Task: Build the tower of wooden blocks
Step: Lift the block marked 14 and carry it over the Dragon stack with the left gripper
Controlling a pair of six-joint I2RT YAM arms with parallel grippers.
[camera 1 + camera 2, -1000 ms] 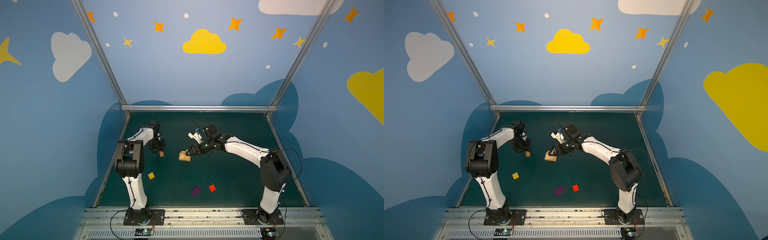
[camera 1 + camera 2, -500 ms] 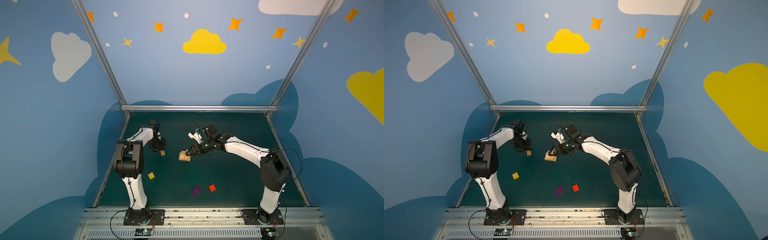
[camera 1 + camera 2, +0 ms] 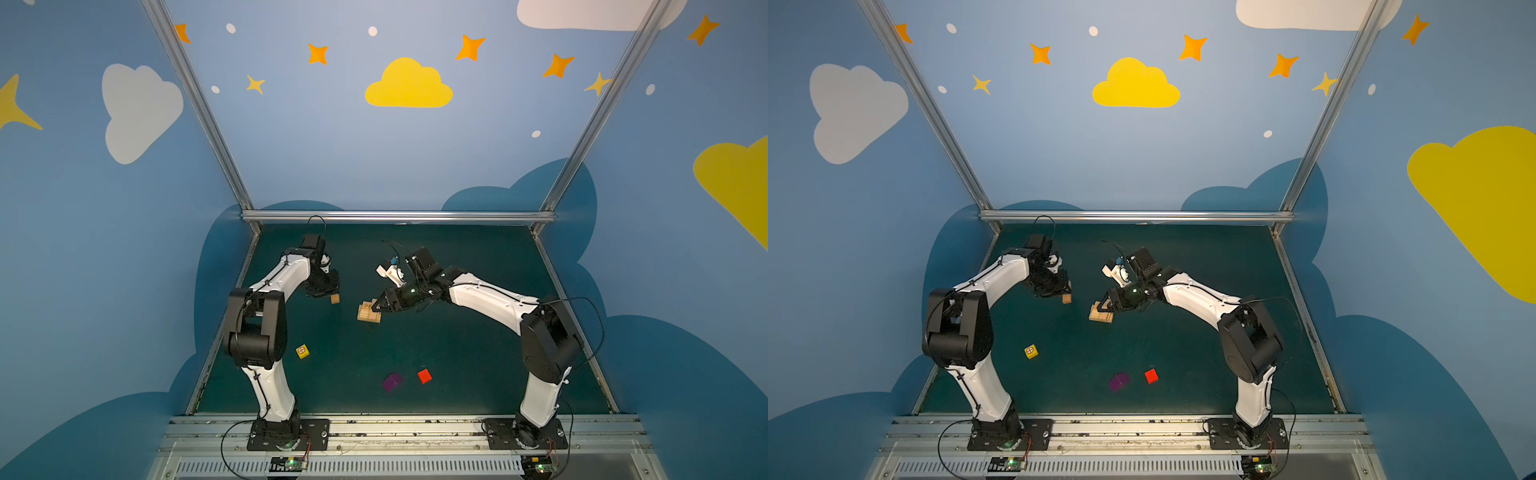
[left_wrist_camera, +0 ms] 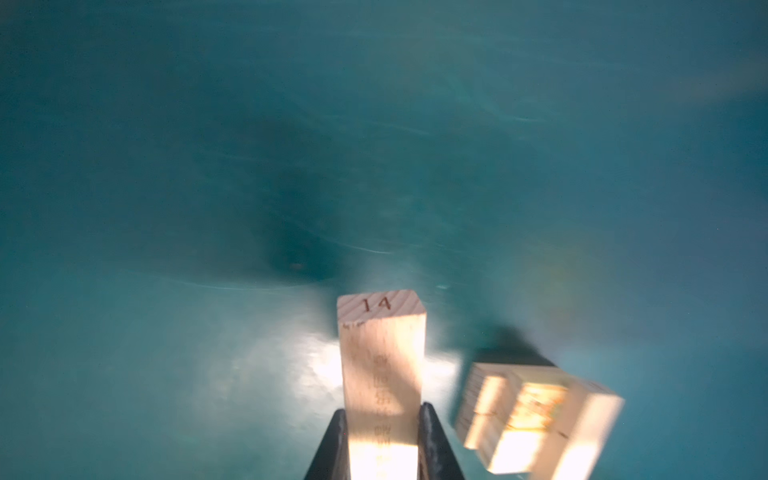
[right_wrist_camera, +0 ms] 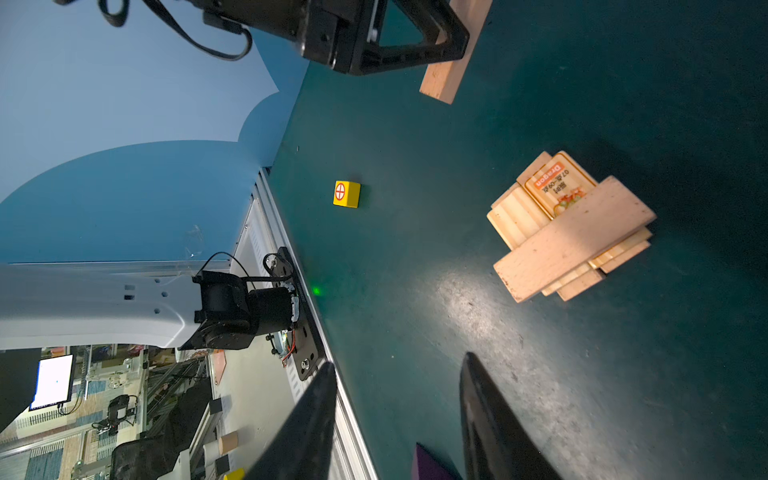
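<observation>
As left tool (image 4: pixel 383 411) grasps a plank (image 4: pixel 382 365), the tower (image 5: pixel 569 224) lies near released right tool (image 5: pixel 398 360).

Mat (image 3: pixel 457 353) is a dark teal-green. Walls (image 3: pixel 332 145) are sky blue, with a yellow cloud (image 3: pixel 408 85) upper middle, a white cloud (image 3: pixel 139 110) upper left and orange stars (image 3: pixel 318 54) dotted along the top. The plank (image 4: pixel 380 361) is pale tan with a brown "14" on its end. The stack (image 5: pixel 569 224) is pale wood too, with one piece wearing an orange-and-white label. Lower down there's a yellow cube (image 5: pixel 346 194) with a red cross in a circle, a plain red cube (image 3: pixel 424 376) and a purple cube (image 3: pixel 392 382).
</observation>
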